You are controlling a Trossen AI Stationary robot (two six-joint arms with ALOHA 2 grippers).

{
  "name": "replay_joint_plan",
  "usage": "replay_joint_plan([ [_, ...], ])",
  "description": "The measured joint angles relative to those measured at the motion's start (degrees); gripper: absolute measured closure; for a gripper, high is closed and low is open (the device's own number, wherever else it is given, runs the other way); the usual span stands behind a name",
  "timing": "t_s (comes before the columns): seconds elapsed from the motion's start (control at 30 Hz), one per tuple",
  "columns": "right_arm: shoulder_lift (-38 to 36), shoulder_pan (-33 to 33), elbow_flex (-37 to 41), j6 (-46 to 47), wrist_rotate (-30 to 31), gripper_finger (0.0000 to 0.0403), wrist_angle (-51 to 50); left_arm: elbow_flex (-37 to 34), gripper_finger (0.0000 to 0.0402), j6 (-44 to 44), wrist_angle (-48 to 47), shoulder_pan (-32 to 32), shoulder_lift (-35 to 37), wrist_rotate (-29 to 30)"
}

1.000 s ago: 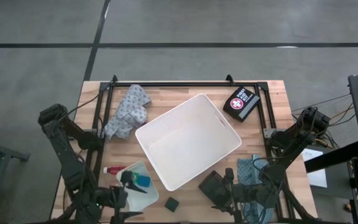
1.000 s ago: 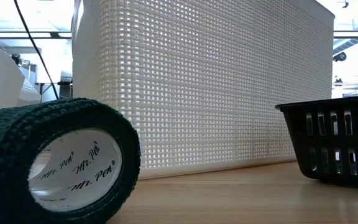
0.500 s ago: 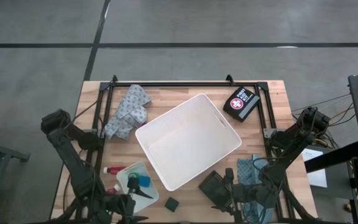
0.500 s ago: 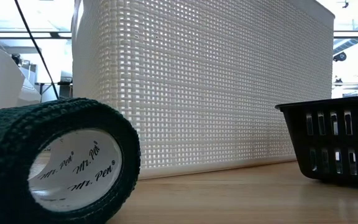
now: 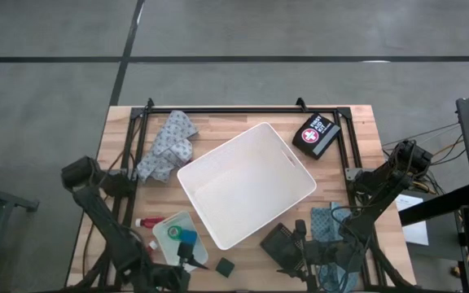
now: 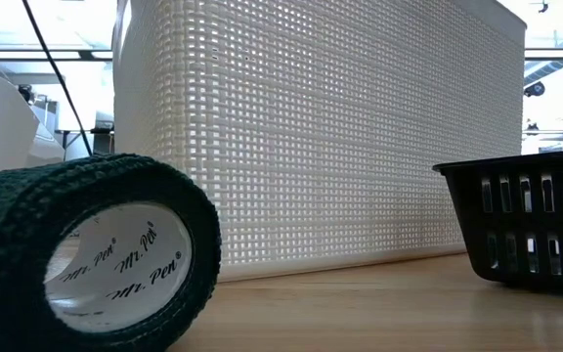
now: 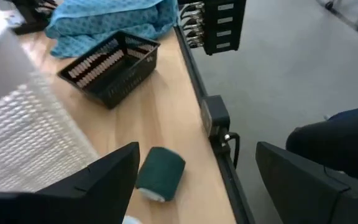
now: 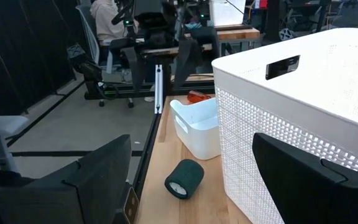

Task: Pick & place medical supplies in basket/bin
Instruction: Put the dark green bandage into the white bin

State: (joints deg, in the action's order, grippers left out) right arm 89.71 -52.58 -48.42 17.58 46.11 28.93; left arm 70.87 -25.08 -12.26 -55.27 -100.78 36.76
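Left of the white bin (image 5: 247, 184), the small translucent tray (image 5: 177, 238) holds a few supplies. The left gripper (image 5: 192, 262) hangs just past that tray with its fingers spread and empty, the dark green bandage roll (image 5: 225, 266) lying just beside it near the table's front edge. The bin sits mid-table, apparently empty. Right of the bin, the right gripper (image 5: 300, 244) waits, fingers apart, near the black slotted basket (image 7: 110, 67). A careless closing could nudge the roll (it is round) off the table.

White bin (image 5: 247, 185) fills the table's (image 5: 361, 146) centre; bare strips flank it, while tray (image 5: 172, 232), roll (image 5: 225, 266) and black basket (image 5: 282, 242) crowd the near edge, seemingly passable.
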Motion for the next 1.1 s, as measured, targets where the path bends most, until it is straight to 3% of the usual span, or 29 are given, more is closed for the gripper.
replay_joint_plan([
  [0.1, 0.0, 0.0, 0.0, 0.01, 0.02, 0.0074, -0.04, 2.63, 0.0074, 0.52, -2.35, 1.23, -1.19, -3.39],
  [0.27, 0.0, -0.02, 0.0, 0.0, 0.0, 0.0074, -0.04, 7.65, 0.0074, -0.4, -7.72, 2.33, -4.55, -3.31],
  [0.67, -0.02, -0.02, 0.0, 0.0, 0.0, 0.0074, -0.07, 17.29, 0.0087, -3.72, -14.52, 4.09, -15.73, 1.46],
  [0.9, -0.02, -0.02, 0.02, 0.0, 0.0, 0.0074, -0.04, 18.03, 0.0091, -8.91, -16.6, 6.73, -17.99, -4.75],
  [1.1, -0.04, -0.02, 0.07, 0.0, 0.0, 0.0074, -0.07, 18.03, 0.0091, -9.9, -17.01, 7.04, -18.73, -4.97],
])
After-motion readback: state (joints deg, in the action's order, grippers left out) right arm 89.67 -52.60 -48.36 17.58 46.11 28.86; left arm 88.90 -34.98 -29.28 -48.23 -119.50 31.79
